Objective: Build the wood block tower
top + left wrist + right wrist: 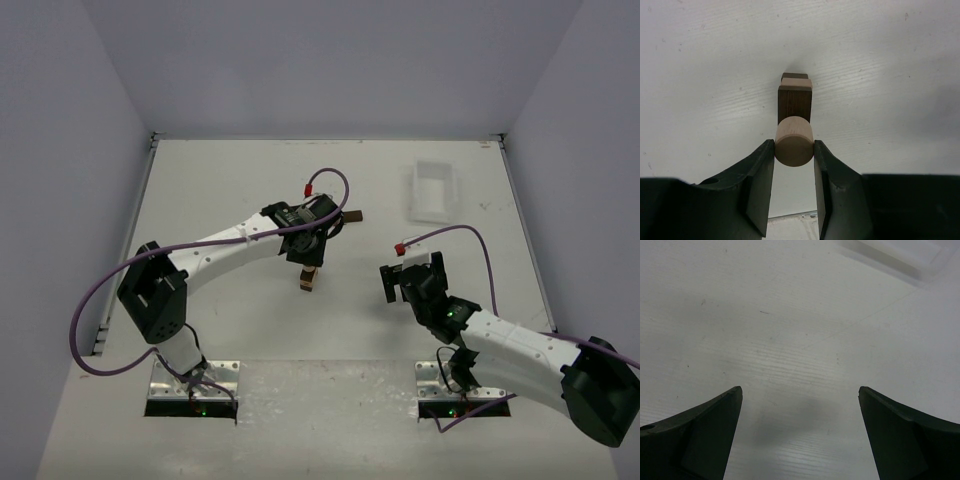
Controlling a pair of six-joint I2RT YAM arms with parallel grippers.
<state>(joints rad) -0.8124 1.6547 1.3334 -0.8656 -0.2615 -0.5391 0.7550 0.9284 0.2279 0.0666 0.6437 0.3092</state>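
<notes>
left gripper (794, 152): clamped on light tan cylinder (794, 141)
wood block tower (795, 100): mid-table, dark brown and tan blocks, just past the cylinder; contact unclear
step: probably seating cylinder on the stack
how: centre over top block, lower slow and plumb, release only once seated, then lift straight up
right gripper (800, 432): spread wide, empty, well apart from tower

- Top cam: fixed, high above the near edge of the table (250, 180), looks down & forward over all of it; far off, things small.
- L wrist cam: just behind left gripper (792, 145), aimed along its fingers; v. close on round block (794, 135) & wood block tower (795, 102), both also in top view.
- R wrist cam: behind right gripper (800, 388), low over tabletop; shares white tray (900, 252) w/ top view.
</notes>
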